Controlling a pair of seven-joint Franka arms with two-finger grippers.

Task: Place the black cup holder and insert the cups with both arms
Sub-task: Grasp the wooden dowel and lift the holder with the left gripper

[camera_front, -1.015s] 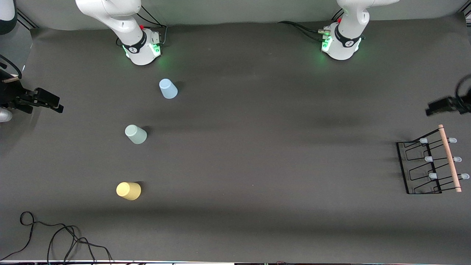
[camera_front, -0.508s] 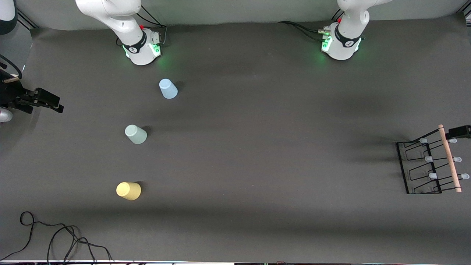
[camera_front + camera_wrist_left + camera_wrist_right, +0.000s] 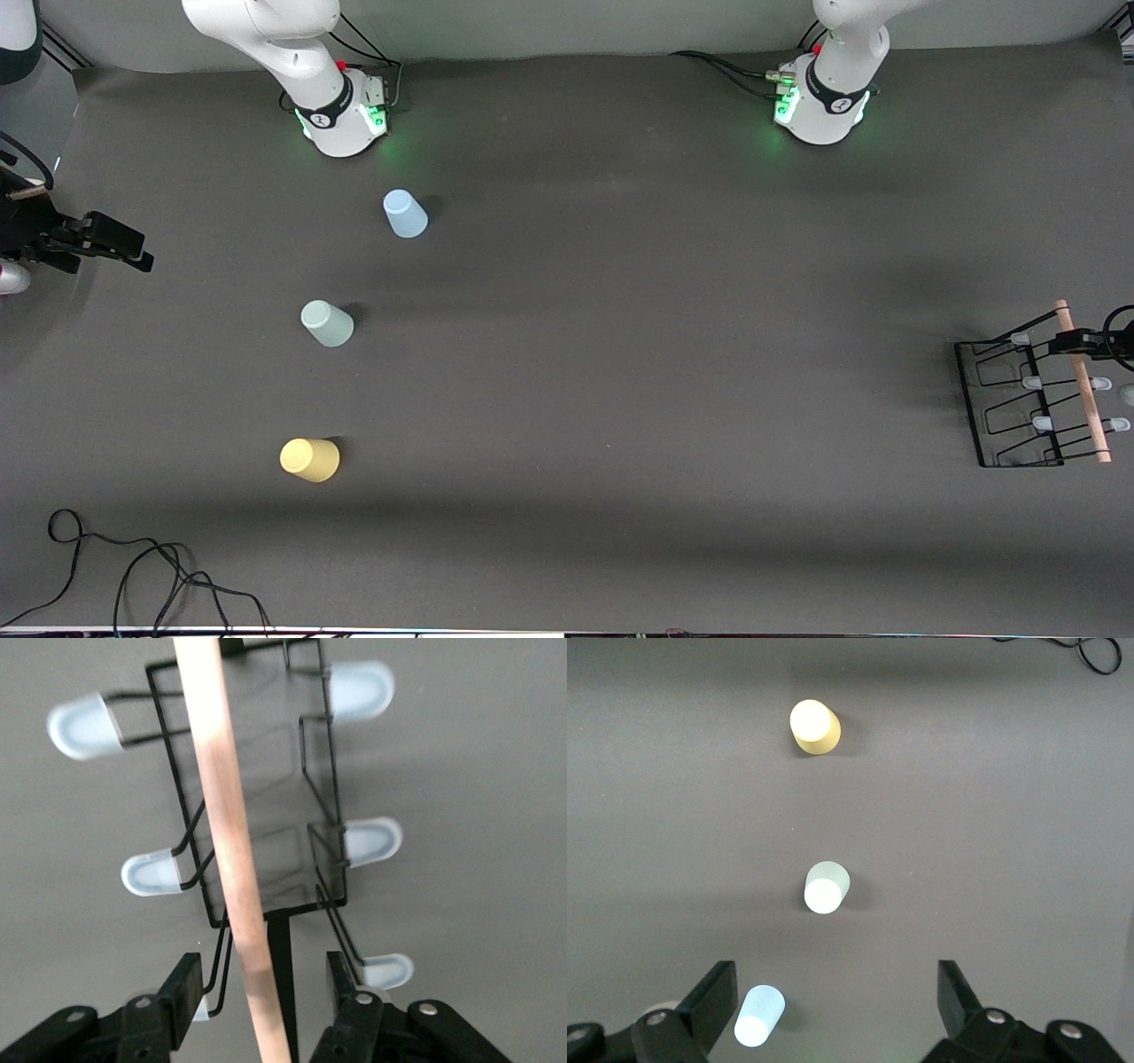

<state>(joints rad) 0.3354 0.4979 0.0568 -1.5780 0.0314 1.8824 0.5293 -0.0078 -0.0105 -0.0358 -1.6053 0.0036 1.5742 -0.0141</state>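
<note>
The black cup holder (image 3: pixel 1010 399) stands at the left arm's end of the table, its wooden rod (image 3: pixel 1083 390) on top. My left gripper (image 3: pixel 1083 341) is open over the rod's end nearest the bases. In the left wrist view the fingers straddle the rod (image 3: pixel 232 842) without touching it, with the left gripper (image 3: pixel 263 981) above the wire frame (image 3: pixel 306 771). The light blue cup (image 3: pixel 405 213), pale green cup (image 3: pixel 327 322) and yellow cup (image 3: pixel 310 459) stand upside down toward the right arm's end. My right gripper (image 3: pixel 133 252) is open and empty, waiting near that table edge.
The right wrist view shows the yellow cup (image 3: pixel 813 725), the green cup (image 3: pixel 826 887) and the blue cup (image 3: pixel 759 1016) below the open right gripper (image 3: pixel 837 992). A black cable (image 3: pixel 133 567) lies at the front corner by the right arm's end.
My left gripper has moved toward the front of the table and lowered over the holder's rod, fingers either side. The right arm, the cups and the holder have not moved.
</note>
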